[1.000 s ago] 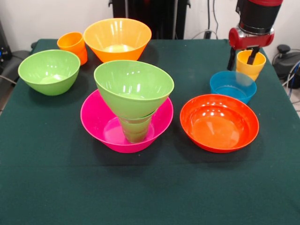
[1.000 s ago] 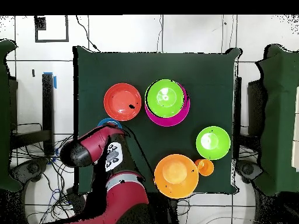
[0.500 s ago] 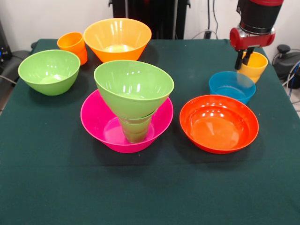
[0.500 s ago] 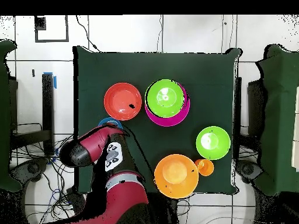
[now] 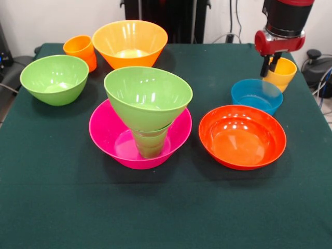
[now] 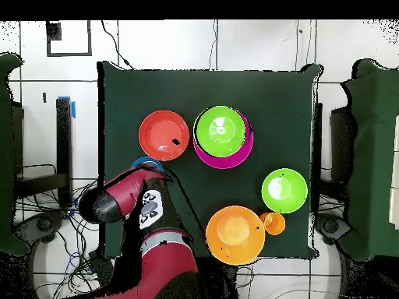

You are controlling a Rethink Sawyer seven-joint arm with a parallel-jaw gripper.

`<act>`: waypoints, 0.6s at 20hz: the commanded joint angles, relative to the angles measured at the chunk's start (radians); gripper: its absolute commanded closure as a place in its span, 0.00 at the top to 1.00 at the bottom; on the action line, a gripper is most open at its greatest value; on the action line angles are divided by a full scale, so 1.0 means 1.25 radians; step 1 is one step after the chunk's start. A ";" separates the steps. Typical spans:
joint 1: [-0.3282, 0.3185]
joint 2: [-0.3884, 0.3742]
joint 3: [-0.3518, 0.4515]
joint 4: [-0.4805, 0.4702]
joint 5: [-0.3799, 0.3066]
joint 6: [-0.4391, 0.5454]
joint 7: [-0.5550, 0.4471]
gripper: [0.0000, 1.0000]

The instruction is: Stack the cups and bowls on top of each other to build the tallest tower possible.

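Note:
My gripper (image 5: pixel 270 65) is at the table's far right in the front view. Its two dark fingers stand close together astride the left wall of the yellow-orange cup (image 5: pixel 281 74), one outside and one inside, shut on it. The cup sits low behind the blue bowl (image 5: pixel 257 94). The tower stands mid-table: a pink bowl (image 5: pixel 111 137), a green cup (image 5: pixel 150 144) standing in it, and a light green bowl (image 5: pixel 148 96) tilted on top. In the overhead view the arm (image 6: pixel 117 201) hides the gripper and the yellow-orange cup; the tower's green bowl (image 6: pixel 220 131) shows there.
A red-orange bowl (image 5: pixel 242 136) lies near the right front. An orange bowl (image 5: pixel 129 42) and an orange cup (image 5: pixel 81 50) stand at the far left. A second light green bowl (image 5: pixel 54 79) sits at the left edge.
The fingers have drawn together from a wide spread onto the yellow-orange cup's left wall. The cup has shifted slightly right. The other bowls and cups have not moved.

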 commanded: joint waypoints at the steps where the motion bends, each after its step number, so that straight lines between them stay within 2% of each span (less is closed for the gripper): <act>1: -0.013 0.005 0.064 -0.026 0.002 0.044 -0.023 0.00; 12: -0.041 -0.088 0.102 0.050 0.043 0.104 -0.041 0.00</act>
